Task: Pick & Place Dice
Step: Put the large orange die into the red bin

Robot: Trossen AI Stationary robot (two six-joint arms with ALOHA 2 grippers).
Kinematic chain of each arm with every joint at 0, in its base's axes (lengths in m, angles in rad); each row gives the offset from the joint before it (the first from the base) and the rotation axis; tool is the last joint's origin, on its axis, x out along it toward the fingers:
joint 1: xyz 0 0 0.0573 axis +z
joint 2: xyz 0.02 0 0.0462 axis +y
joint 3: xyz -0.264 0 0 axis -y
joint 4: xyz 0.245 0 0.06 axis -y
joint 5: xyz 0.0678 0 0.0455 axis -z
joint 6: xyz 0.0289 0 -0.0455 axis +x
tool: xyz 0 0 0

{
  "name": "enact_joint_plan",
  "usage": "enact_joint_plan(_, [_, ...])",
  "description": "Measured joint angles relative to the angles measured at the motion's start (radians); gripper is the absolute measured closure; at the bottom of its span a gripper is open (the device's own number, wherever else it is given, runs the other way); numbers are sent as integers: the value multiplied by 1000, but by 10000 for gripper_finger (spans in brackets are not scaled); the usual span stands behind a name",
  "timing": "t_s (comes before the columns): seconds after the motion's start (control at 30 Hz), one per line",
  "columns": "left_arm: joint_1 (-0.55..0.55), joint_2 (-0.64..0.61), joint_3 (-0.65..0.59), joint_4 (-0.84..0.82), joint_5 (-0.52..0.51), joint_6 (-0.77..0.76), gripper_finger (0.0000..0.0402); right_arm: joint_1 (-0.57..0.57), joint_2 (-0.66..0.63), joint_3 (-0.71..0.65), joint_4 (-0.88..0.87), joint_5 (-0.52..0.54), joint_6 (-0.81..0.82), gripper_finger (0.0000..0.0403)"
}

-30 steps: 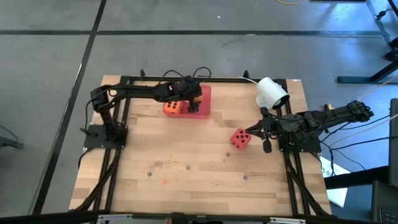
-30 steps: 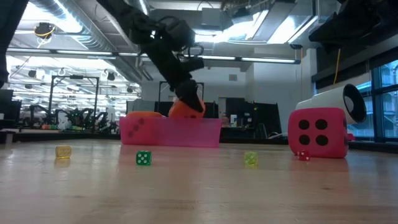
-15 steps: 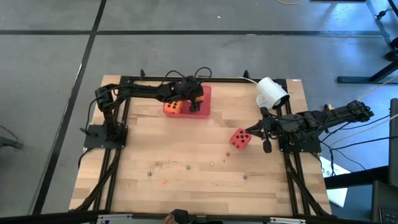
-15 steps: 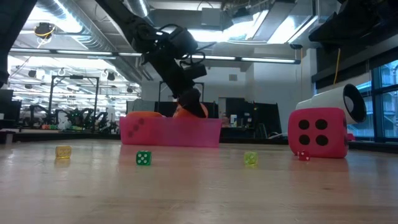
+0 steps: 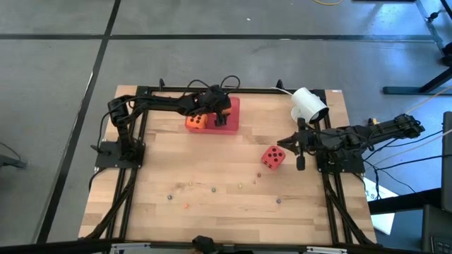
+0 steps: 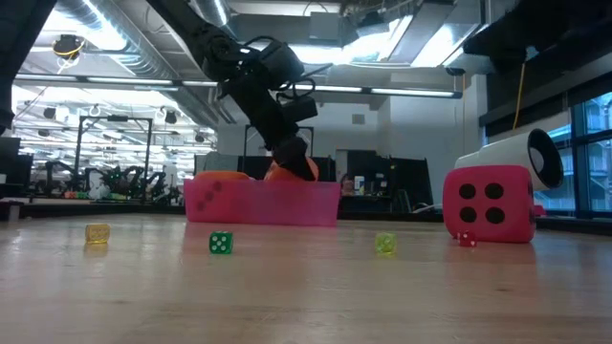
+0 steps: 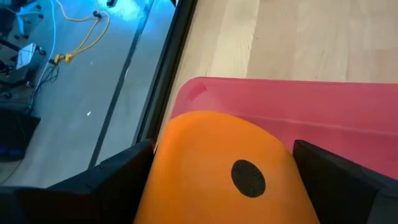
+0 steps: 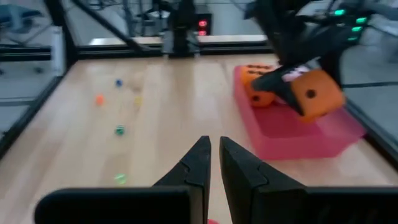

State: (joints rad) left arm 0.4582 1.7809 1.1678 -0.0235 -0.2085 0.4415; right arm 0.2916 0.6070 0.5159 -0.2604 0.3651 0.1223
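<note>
High view: the left end effector (image 5: 220, 113) holds an orange die (image 7: 217, 171) between wide-spread fingers above the red tray (image 5: 233, 118), beside another orange die (image 5: 197, 122) in it. The right end effector (image 5: 284, 143), pinched closed, hovers well above the level of the red die (image 5: 273, 157) on the desk (image 5: 212, 169).

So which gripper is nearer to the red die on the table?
The right gripper. It hovers well above the red die's level, jaws shut, not touching. The left gripper is far off over the red tray, around an orange die.
</note>
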Motion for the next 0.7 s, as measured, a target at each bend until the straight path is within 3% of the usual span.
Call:
enact_joint_plan(0.17, [8, 0, 0, -5, -16, 4, 43, 0, 49, 0, 0, 95, 5, 366])
enact_joint_plan(0.7, [50, -1, 0, -40, -1, -45, 43, 0, 128, 0, 29, 91, 1, 367])
